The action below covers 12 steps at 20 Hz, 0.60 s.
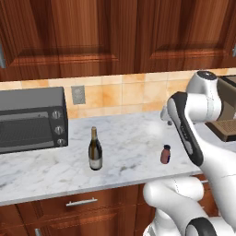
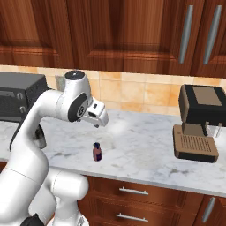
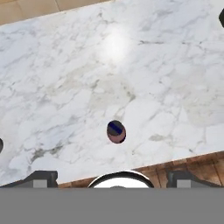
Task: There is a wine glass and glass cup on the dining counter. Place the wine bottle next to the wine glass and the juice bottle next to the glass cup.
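Two bottles stand on the marble tabletop point(image 1: 133, 138), and I take the juice bottle point(image 1: 165, 154) as landmark. It stands upright near the tabletop's front edge, capped, free of any contact. To its left, well apart, the wine bottle point(image 1: 95, 150) stands upright, with the toaster oven point(image 1: 31, 119) beyond it. My arm is raised above the juice bottle, hand pointing down; the hand view looks almost straight onto its dark cap point(image 3: 116, 131). My fingers point(image 3: 111, 180) are spread wide and hold nothing, presumably readied to descend around that bottle. Right of the bottle, well apart, sits the coffee machine point(image 2: 197, 121).
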Motion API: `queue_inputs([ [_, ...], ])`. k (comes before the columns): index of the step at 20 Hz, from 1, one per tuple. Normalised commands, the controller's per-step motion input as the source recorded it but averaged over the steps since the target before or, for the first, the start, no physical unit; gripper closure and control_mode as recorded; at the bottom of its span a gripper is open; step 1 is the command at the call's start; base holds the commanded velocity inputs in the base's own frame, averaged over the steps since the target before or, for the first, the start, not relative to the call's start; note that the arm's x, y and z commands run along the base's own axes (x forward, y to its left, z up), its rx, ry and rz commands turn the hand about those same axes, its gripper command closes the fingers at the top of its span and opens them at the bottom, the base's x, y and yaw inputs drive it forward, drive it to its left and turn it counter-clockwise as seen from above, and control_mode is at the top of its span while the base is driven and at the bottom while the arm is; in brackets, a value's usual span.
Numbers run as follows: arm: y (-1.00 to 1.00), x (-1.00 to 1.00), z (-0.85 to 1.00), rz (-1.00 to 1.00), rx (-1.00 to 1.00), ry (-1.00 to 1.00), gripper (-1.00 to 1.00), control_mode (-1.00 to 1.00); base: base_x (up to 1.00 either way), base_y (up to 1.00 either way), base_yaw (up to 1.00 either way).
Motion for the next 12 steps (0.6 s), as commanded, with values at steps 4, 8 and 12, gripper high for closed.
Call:
queue_inputs([
  [4, -0.17, 0.05, -0.33, -0.17, -0.05, 0.05, -1.0, -1.0, 0.0, 0.0, 0.0],
  [8, -0.06, 0.08, -0.38, -0.17, -0.05, 0.07, -1.0, -1.0, 0.0, 0.0, 0.0],
  [12, 0.0, 0.16, -0.4, -0.15, -0.05, 0.06, -1.0, -1.0, 0.0, 0.0, 0.0],
])
